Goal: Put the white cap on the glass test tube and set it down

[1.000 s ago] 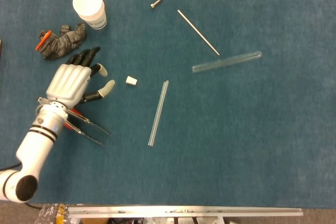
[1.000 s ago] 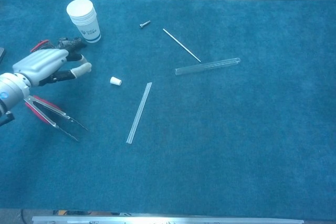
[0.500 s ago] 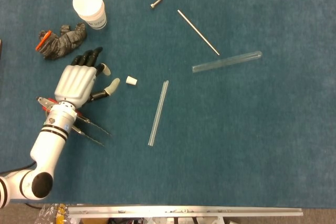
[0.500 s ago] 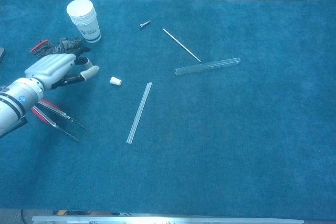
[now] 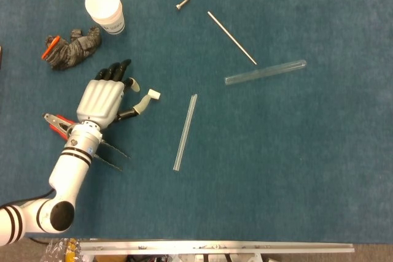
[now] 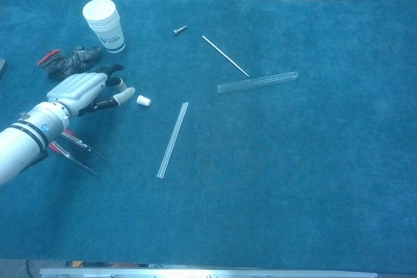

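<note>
The white cap (image 5: pixel 153 94) is lying loose on the blue cloth-covered table (image 5: pixel 295 170), a little left of centre. In the chest view it's the small white stub (image 6: pixel 143 101) just past the left hand's thumb tip. The glass test tube (image 5: pixel 265 72) is well apart from it, off to the right, lying flat at a slight slant with its rounded end pointing right; same thing shows in the chest view (image 6: pixel 258 83).

The left hand (image 5: pixel 105 99) sits palm down just left of the cap, fingers stretched out and apart, holding nothing. Its thumb tip looks right up against the cap in the head view, but I can't tell if it actually touches. From the chest camera (image 6: pixel 81 92) there seems to be a sliver of gap. The right hand isn't in either view.

Other stuff around: a clear straight glass rod (image 5: pixel 185 132) lies between cap and tube, a thin metal rod (image 5: pixel 231 37) sits above the test tube, and a small bolt (image 5: pixel 182 4) is near the top. A white paper cup (image 5: pixel 104 9) stands upright top left, with a crumpled dark glove (image 5: pixel 73 50) beside it. Red-handled tweezers (image 5: pixel 104 151) lie partly under the left wrist.
</note>
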### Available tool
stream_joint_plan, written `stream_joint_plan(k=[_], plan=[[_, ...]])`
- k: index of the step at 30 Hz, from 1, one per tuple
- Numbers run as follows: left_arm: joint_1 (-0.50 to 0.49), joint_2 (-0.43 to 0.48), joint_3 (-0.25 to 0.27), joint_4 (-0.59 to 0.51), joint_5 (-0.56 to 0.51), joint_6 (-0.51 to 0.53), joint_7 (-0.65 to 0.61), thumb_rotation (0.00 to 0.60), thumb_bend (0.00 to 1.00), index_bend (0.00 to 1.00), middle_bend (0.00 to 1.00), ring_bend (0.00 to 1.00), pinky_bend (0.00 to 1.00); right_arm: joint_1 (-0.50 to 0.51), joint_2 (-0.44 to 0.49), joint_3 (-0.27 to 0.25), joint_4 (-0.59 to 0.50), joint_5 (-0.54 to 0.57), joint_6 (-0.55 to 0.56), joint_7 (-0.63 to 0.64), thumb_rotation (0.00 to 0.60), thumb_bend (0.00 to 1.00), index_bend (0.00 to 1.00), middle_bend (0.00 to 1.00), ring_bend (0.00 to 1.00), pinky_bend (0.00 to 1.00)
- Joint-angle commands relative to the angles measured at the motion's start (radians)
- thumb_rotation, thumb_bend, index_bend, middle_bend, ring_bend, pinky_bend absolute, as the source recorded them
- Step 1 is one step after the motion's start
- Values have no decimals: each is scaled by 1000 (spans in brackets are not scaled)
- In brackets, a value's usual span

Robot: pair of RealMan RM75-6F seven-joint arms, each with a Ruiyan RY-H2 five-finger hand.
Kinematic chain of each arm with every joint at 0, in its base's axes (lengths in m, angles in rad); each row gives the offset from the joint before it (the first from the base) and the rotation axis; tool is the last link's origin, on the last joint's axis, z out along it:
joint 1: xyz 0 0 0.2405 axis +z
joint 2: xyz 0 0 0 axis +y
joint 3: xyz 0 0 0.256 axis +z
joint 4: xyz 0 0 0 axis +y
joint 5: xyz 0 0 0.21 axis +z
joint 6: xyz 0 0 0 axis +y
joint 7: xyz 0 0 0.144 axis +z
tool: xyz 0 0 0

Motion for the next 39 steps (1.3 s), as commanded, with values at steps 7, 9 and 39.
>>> stream_joint_plan(k=[7, 9, 39], plan=[[-8, -16, -2, -6, -9, 4, 5, 0, 246, 326, 0, 0, 16, -8, 3, -1, 9, -3, 5, 16, 600, 301, 264, 202, 42, 221], [-11, -20, -3, -8, -12, 3, 7, 0, 246, 326, 0, 0, 17, -9, 5, -1, 10, -4, 6, 18, 600, 301, 264, 202, 42, 221], [-35, -33, -1, -100, -47, 53, 83, 0, 246, 326, 0, 0, 16, -36, 18, -4, 38, -16, 23, 84, 600, 301, 264, 202, 41, 221]])
